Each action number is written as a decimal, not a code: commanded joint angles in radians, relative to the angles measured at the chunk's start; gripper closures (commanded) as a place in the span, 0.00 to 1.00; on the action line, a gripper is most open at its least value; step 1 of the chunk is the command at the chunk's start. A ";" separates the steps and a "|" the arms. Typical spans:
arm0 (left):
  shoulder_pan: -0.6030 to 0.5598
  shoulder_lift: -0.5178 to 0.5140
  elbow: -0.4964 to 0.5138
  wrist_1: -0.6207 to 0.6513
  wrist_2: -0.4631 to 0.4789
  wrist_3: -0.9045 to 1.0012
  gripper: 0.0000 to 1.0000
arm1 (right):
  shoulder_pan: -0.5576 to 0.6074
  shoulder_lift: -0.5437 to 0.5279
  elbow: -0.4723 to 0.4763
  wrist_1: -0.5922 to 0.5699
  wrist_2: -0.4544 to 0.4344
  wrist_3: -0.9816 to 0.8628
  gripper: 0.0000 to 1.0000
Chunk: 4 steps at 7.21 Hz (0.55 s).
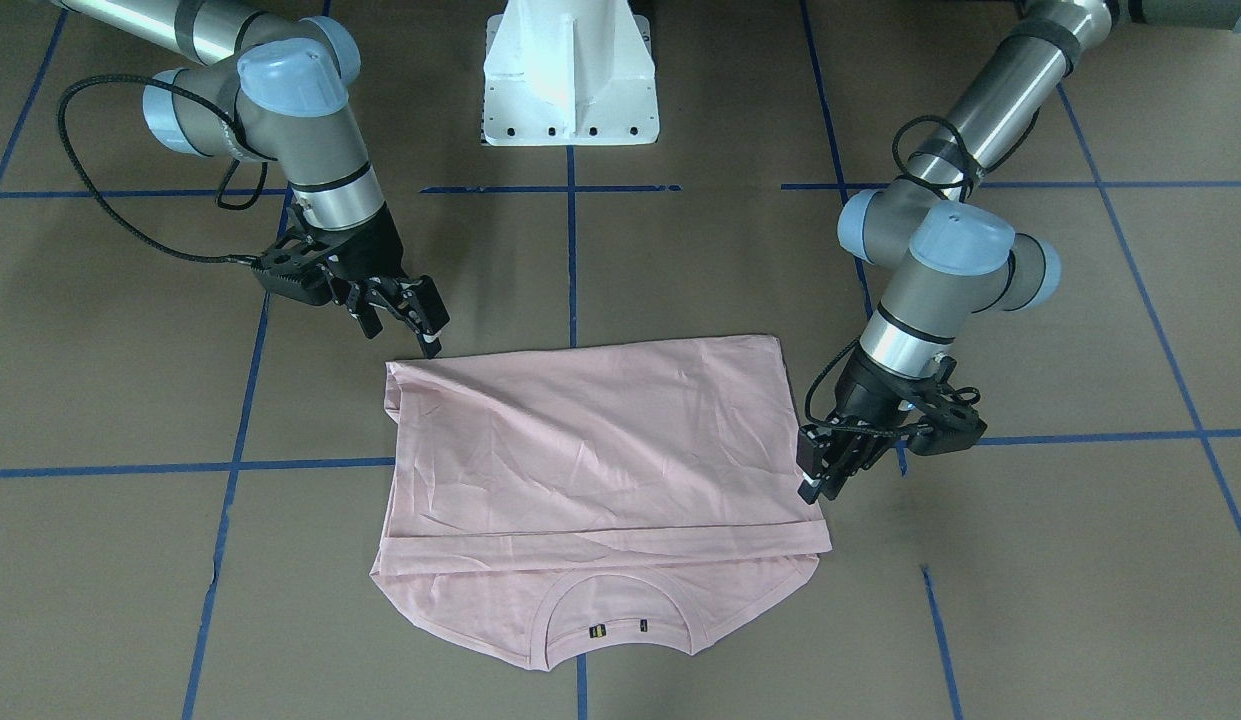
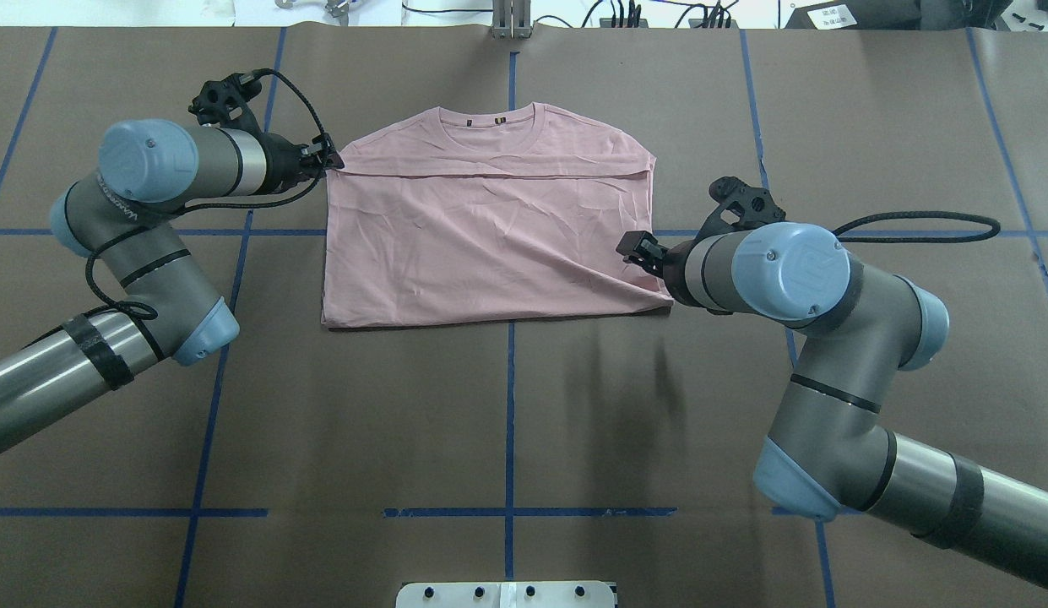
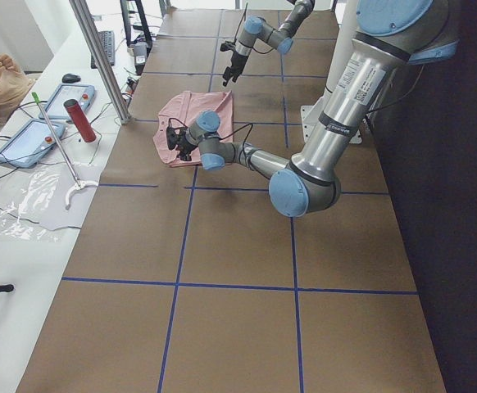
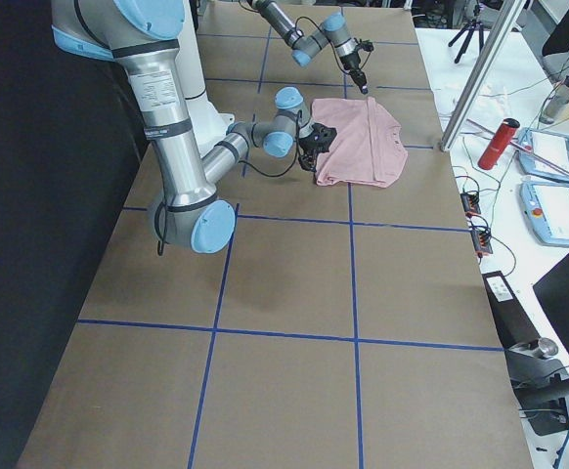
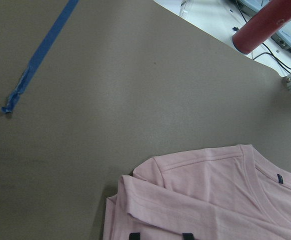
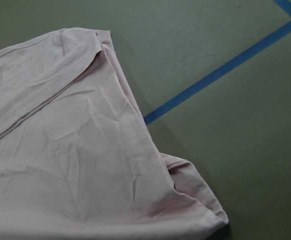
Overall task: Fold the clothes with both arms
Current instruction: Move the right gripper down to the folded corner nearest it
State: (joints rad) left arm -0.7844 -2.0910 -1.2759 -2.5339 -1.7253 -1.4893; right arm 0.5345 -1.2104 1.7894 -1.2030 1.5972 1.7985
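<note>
The pale pink T-shirt (image 2: pixel 490 236) lies flat on the tabletop (image 2: pixel 507 405), its hem doubled up toward the far collar (image 2: pixel 490 118). The left gripper (image 1: pixel 812 485) sits at the fold's far left corner, fingers (image 5: pixel 187 235) apart above the cloth. The right gripper (image 1: pixel 408 325) hangs over the rumpled near right corner, fingers seemingly apart. These diagonal stations probably prepare the next fold.

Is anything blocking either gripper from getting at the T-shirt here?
Nothing visible does. The left gripper is right at one side edge of the T-shirt. The right gripper is close by the diagonally opposite corner. Only bare table lies around them.
</note>
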 commanded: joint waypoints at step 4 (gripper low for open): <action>0.004 0.002 -0.005 0.001 0.004 -0.002 0.60 | -0.011 0.019 -0.104 0.003 -0.045 0.016 0.24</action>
State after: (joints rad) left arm -0.7818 -2.0898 -1.2808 -2.5327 -1.7217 -1.4906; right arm 0.5247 -1.1953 1.6963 -1.2007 1.5598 1.8141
